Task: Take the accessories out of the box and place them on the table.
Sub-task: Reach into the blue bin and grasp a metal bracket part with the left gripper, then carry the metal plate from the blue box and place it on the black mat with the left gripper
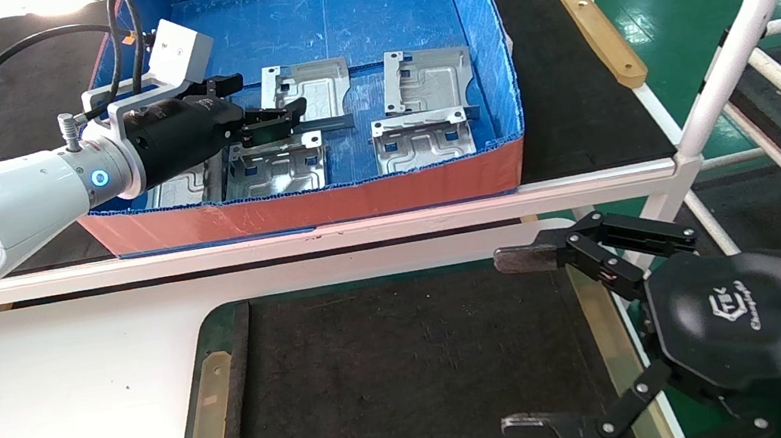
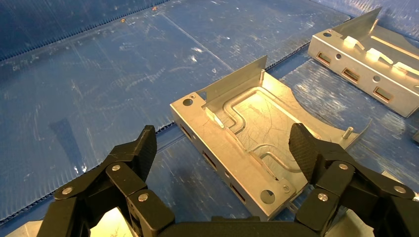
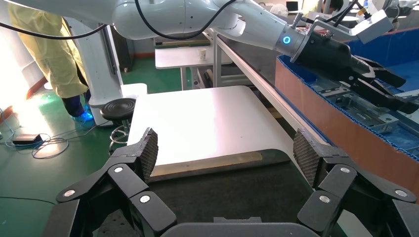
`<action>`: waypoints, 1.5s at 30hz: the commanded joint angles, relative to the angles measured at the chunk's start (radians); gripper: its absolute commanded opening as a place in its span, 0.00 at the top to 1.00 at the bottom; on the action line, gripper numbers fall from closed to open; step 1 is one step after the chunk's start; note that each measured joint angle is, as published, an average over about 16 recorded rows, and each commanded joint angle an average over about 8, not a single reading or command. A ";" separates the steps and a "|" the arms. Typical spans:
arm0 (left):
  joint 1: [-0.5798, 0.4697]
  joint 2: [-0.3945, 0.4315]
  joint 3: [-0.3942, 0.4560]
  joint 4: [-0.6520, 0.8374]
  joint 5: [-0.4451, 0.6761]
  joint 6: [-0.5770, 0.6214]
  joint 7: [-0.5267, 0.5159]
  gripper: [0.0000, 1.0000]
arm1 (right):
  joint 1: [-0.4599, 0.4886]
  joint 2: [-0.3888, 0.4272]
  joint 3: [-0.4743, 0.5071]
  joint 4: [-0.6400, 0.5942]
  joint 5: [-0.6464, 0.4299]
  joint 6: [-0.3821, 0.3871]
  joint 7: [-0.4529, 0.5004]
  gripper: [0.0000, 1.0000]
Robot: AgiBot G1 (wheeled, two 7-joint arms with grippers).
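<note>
Step in hand: I am reaching my left gripper into the large shallow corrugated-plastic box, blue inside and orange-red outside, for a first pick. Nothing is lying on the table yet, so I judge the task is at its beginning.

Left gripper: its jaws are standing wide apart and are holding nothing. In the left wrist view the two black fingertips are hovering on each side of one silvery stamped sheet-metal bracket with embossed ridges and bent edge tabs, but are not touching it.

Accessories: I am counting five brackets that show in the head view, all inside the box. One is lying at the back left, one at the back right, one at the front right, one at the front middle, and one is half hidden under my arm.

Table: the white-topped table with the black felt-like mat is standing just in front of the box.

Right gripper: it is waiting over the right side of the mat, jaws spread, empty.

Next move: I think I must lower the left gripper until the pads are beside the bracket's edges, close firmly, then lift it over the front wall. The thin metal could slip, so the grip should be square.
</note>
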 commanded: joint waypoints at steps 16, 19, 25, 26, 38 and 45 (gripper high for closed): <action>0.003 -0.001 -0.002 -0.006 -0.003 0.002 0.001 1.00 | 0.000 0.000 0.000 0.000 0.000 0.000 0.000 1.00; 0.003 -0.001 -0.002 -0.007 -0.003 0.002 0.001 1.00 | 0.000 0.000 0.000 0.000 0.000 0.000 0.000 1.00; 0.003 -0.001 -0.003 -0.007 -0.004 0.002 0.002 1.00 | 0.000 0.000 0.000 0.000 0.000 0.000 0.000 1.00; 0.003 -0.001 -0.003 -0.007 -0.004 0.002 0.002 1.00 | 0.000 0.000 0.000 0.000 0.000 0.000 0.000 1.00; 0.004 -0.001 -0.003 -0.008 -0.004 0.001 0.003 1.00 | 0.000 0.000 0.000 0.000 0.000 0.000 0.000 1.00; 0.004 0.001 -0.002 -0.008 -0.002 -0.007 0.002 1.00 | 0.000 0.000 0.000 0.000 0.000 0.000 0.000 1.00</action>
